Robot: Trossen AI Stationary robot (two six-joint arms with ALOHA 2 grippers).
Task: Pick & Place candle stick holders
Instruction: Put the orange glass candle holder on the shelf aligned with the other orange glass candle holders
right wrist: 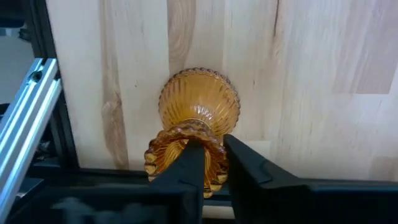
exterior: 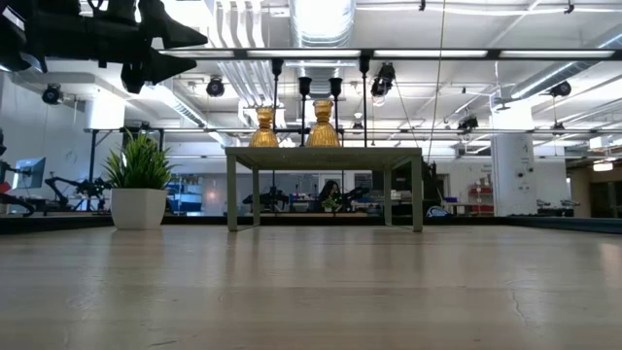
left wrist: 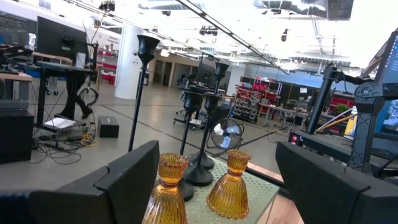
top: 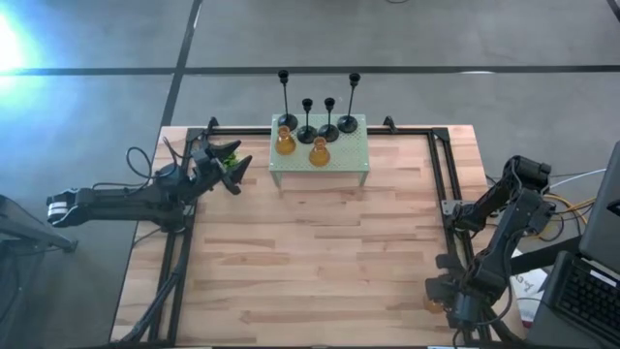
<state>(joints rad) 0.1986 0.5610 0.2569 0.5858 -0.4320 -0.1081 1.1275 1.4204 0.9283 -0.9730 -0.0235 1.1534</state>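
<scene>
Two arms work the table. At the left, the left gripper (top: 229,165) hangs with its fingers (left wrist: 124,180) wide apart and nothing between them, near the plant (exterior: 139,194) and just left of the stand (top: 320,160). On the stand are four black holders (top: 308,121) and two amber holders (top: 285,142). At the table's near right edge, the right gripper (right wrist: 214,165) has its fingers nearly together over the rim of a third amber holder (right wrist: 198,115), which stands upright on the wood; whether they actually pinch it I cannot tell.
</scene>
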